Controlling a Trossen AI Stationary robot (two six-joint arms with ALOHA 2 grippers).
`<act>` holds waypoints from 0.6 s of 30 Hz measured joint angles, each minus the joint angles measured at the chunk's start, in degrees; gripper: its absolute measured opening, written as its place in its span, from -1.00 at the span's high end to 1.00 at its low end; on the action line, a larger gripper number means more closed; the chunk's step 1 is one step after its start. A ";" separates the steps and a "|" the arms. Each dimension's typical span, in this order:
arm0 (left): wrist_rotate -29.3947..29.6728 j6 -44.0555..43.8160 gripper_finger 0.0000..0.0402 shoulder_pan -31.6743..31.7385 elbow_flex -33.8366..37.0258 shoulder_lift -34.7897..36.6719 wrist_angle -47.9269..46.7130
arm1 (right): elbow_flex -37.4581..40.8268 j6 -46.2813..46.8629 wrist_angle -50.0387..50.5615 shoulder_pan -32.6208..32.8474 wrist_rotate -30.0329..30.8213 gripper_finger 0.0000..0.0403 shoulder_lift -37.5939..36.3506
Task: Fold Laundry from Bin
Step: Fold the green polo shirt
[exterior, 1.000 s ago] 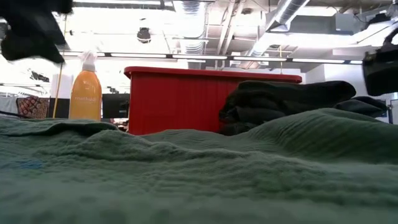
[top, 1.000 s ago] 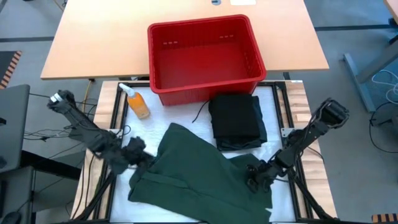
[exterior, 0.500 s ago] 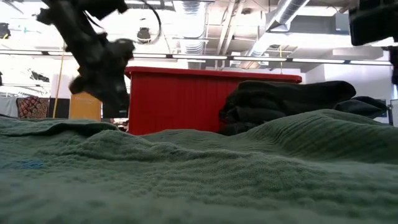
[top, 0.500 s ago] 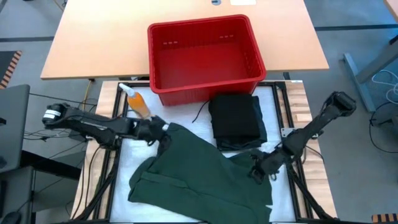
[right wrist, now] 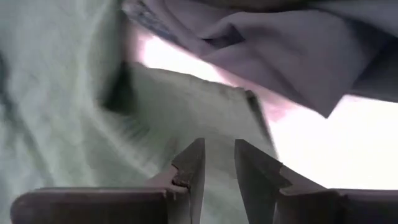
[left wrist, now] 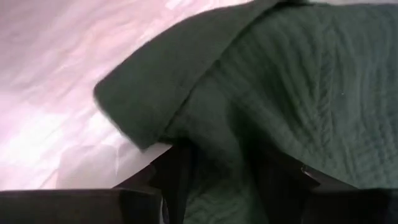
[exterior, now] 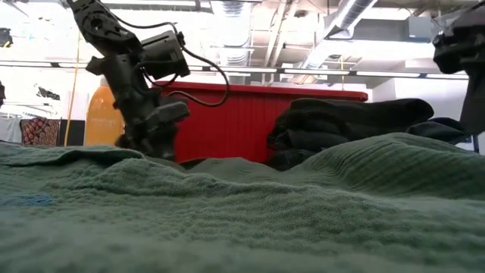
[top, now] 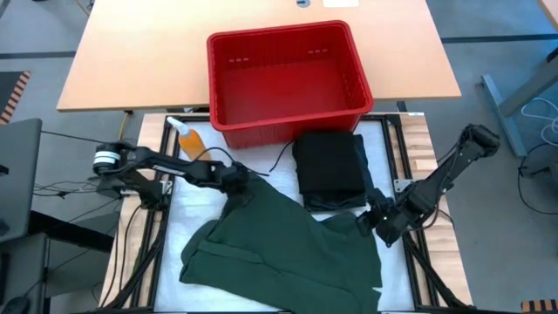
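A dark green garment (top: 279, 244) lies spread and rumpled on the white near half of the table. My left gripper (top: 237, 181) is open and low over its far left corner (left wrist: 143, 106), and a ridge of green cloth runs between the fingers (left wrist: 177, 177). My right gripper (top: 372, 220) hangs above the garment's right edge, just near of a folded dark stack (top: 331, 170). Its fingers (right wrist: 193, 165) are a narrow gap apart, with nothing between them. The red bin (top: 288, 131) stands at the far side, and no cloth shows inside it. My left gripper comes down at a slant from the table's left, with one finger on each side of a raised fold (left wrist: 217, 143) next to the garment's far left corner. I cannot tell whether the fingertips touch the cloth.
An orange bottle (top: 193, 144) stands near the bin's left front corner, just far of my left arm. A thin dark cord (top: 281, 157) lies between the bin and the folded stack. Bare white table shows left of the garment (top: 187, 209).
My left gripper has swung from the table's left edge toward the right and far side. It has sunk and tipped down over the garment's far left corner. My right gripper has risen off the garment's right part and moved toward the far side. The garment has stayed put.
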State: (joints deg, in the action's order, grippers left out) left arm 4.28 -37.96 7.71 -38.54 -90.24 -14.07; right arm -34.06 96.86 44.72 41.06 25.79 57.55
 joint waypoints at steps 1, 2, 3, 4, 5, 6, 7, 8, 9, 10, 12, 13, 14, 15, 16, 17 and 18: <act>-0.28 0.01 0.22 -0.23 0.01 -0.86 0.95 | 0.00 -1.01 0.00 -0.22 0.01 0.42 1.07; -0.56 0.03 0.22 -0.35 -0.07 -1.29 1.11 | 0.00 -2.18 -0.35 -0.41 0.01 0.42 2.17; -0.65 0.05 0.24 -0.58 -0.09 -1.58 1.31 | 0.00 -3.44 -1.04 -0.54 -0.01 0.42 3.27; -0.69 0.05 0.26 -0.77 -0.09 -1.74 1.62 | 0.00 -4.81 -1.87 -0.75 -0.03 0.40 4.26; -0.73 0.02 0.29 -0.86 -0.09 -1.72 1.75 | 0.00 -6.22 -2.65 -0.88 -0.04 0.39 5.23; -0.80 -0.04 0.33 -0.86 -0.05 -1.57 1.80 | 0.00 -7.66 -3.31 -1.20 -0.06 0.36 5.94; -0.95 -0.16 0.37 -0.86 0.03 -1.33 1.82 | 0.00 -8.73 -3.78 -1.60 -0.08 0.33 6.56; -1.06 -0.29 0.43 -0.86 0.06 -1.08 1.71 | 0.00 -9.35 -4.04 -2.05 -0.11 0.29 7.01; -1.11 -0.47 0.49 -0.86 0.01 -0.96 1.42 | 0.00 -9.74 -4.25 -2.55 -0.16 0.25 7.43; -1.43 -0.47 0.55 -0.86 -0.24 -0.96 1.02 | 0.00 -9.86 -4.25 -3.04 -0.24 0.21 7.75; -2.61 -0.35 0.71 -0.55 -0.70 -1.06 0.67 | 0.06 -10.15 -4.31 -4.16 -0.38 0.12 8.50; -3.15 -0.20 0.79 -0.45 -0.91 -1.08 0.65 | 0.58 -10.26 -4.97 -4.67 -0.42 0.07 8.79; -3.49 -0.17 0.87 -0.44 -1.01 -1.09 0.70 | 1.32 -10.28 -5.82 -5.32 -0.56 0.03 9.15; -3.57 -0.17 0.93 -0.47 -1.05 -1.09 0.75 | 2.18 -10.41 -7.15 -6.02 -0.67 -0.01 9.53; -3.58 -0.17 0.96 -0.47 -1.05 -1.09 0.76 | 3.27 -10.83 -8.91 -6.72 -0.95 -0.05 9.91; -3.69 -0.15 0.97 -0.47 -1.05 -1.09 0.77 | 4.06 -11.50 -10.42 -7.43 -1.17 -0.08 10.31; -3.90 -0.15 0.97 -0.44 -1.05 -1.09 0.63 | 4.72 -12.38 -12.28 -8.09 -1.15 -0.10 10.77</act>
State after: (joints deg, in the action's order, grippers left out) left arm 0.39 -38.11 7.27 -39.59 -91.33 -13.45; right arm -29.35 84.48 32.44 32.97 24.64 68.32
